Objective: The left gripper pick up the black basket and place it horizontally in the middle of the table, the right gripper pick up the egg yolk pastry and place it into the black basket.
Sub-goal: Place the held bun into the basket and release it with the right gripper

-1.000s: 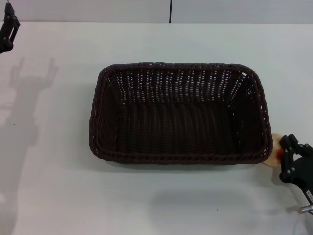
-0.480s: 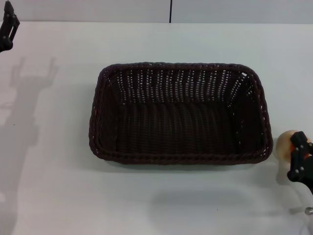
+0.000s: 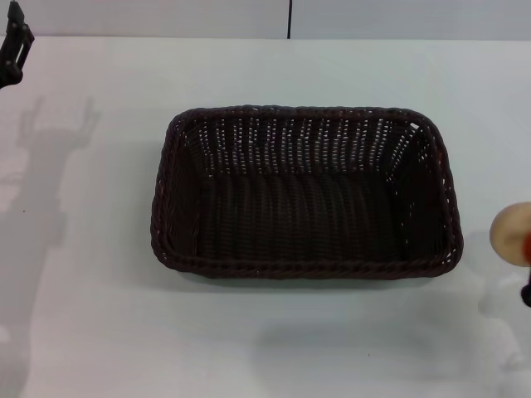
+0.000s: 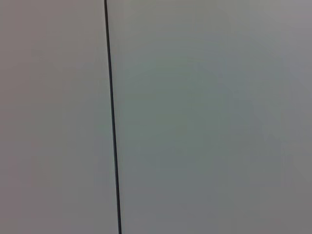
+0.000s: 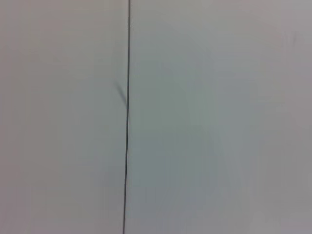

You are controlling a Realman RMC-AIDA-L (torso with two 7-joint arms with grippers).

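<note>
Black basket [image 3: 305, 192]: a large, dark woven wicker basket resting flat on the table, long side running left to right, open side up, nothing inside it.
Table [image 3: 99, 315]: a plain white top under the basket.
Egg yolk pastry [image 3: 512, 235]: a small pale cream ball with an orange-red patch, at the far right edge of the head view, just beyond the basket's right rim and outside it; it appears raised off the table.
Right gripper [image 3: 526, 292]: only a sliver of black shows, directly beneath the pastry and touching it; its fingers are closed.
Left gripper [image 3: 12, 48]: a black assembly at the table's far left corner, well apart from the basket, nothing seen in it; finger spread cannot be told.
Wrist views: both show only a pale wall [image 4: 209, 117] with a thin dark seam [image 4: 112, 117].
</note>
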